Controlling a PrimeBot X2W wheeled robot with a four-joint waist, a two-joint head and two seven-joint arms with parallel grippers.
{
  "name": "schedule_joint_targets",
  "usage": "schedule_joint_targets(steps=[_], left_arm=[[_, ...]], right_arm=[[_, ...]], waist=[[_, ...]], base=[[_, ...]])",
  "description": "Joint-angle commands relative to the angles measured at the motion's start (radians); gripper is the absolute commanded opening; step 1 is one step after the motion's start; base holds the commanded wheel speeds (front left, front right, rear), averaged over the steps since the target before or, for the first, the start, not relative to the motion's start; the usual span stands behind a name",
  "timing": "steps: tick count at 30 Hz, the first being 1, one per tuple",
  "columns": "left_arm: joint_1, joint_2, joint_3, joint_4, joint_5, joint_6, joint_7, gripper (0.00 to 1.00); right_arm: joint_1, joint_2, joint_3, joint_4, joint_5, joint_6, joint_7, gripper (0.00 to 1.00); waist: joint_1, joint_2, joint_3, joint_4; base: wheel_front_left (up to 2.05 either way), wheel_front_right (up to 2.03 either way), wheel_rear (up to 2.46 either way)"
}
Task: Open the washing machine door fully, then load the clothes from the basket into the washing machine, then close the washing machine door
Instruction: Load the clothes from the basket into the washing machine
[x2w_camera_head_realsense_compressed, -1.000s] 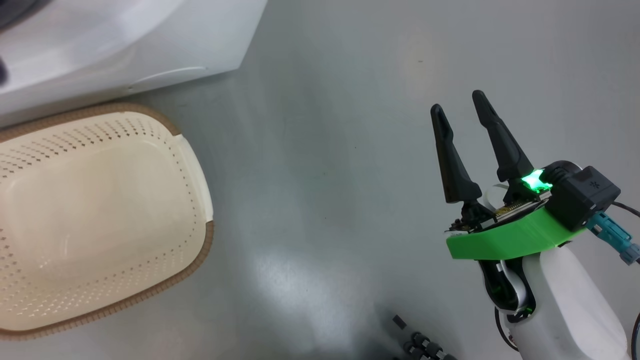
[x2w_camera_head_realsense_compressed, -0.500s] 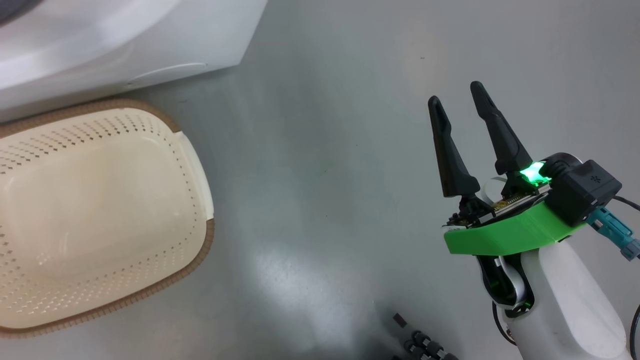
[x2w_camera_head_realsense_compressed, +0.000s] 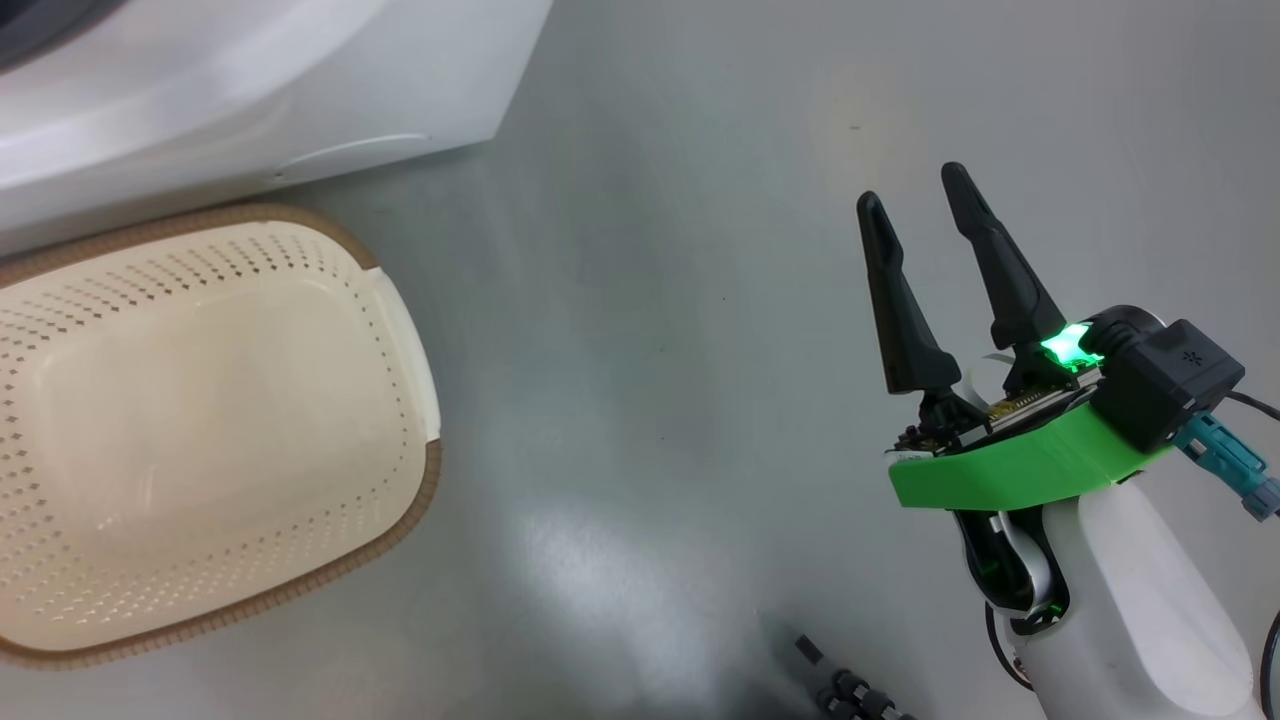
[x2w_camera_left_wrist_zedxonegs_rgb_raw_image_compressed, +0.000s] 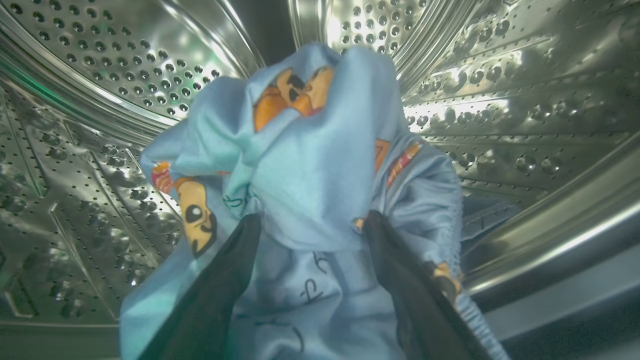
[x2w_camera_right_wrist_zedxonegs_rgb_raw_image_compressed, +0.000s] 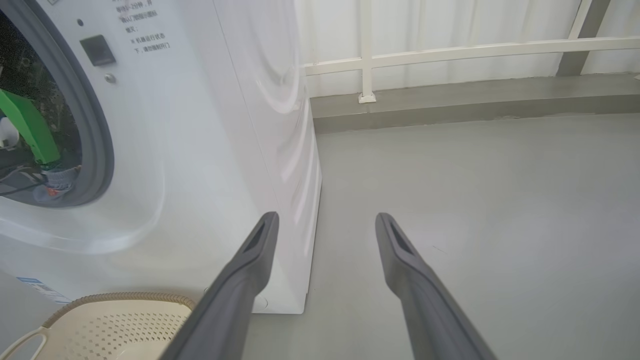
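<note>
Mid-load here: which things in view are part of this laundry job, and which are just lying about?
Job: washing machine; its drum; blue clothes inside the drum; basket; left pincer, open with the clothes between its fingers; right pincer, open.
Lying about: white railing; small dark parts on the floor.

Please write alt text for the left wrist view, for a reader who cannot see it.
A light-blue garment printed with orange animal figures lies bunched inside the steel drum of the washing machine. The two dark fingers of the left gripper stand apart, cloth between them.
</note>
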Motion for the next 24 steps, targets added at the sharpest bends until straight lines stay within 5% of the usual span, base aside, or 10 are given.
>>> schedule_joint_targets(steps=[1, 12, 24], left_arm=[[-0.014, 0.032, 0.001, -0.015, -0.01, -0.004, -0.022, 1.0], [0.046, -0.006, 0.039, -0.05, -0.076, -0.004, -0.112, 1.0], [0.26, -0.064, 0.122, -0.338, -0.128, 0.002, -0.114, 1.0]], right_arm=[[0.014, -0.007, 0.016, -0.022, 0.004, 0.004, -0.008, 1.0], [0.018, -0.027, 0.004, -0.022, 0.002, 0.004, -0.008, 1.0], [0.026, -0.049, -0.011, -0.022, -0.007, 0.004, -0.008, 1.0]], waist=[[0.0, 0.0, -0.004, 0.003], [0.0, 0.0, -0.037, 0.029], [0.0, 0.0, -0.092, 0.06]], base=[[0.0, 0.0, 0.0], [0.0, 0.0, 0.0], [0.0, 0.0, 0.0]])
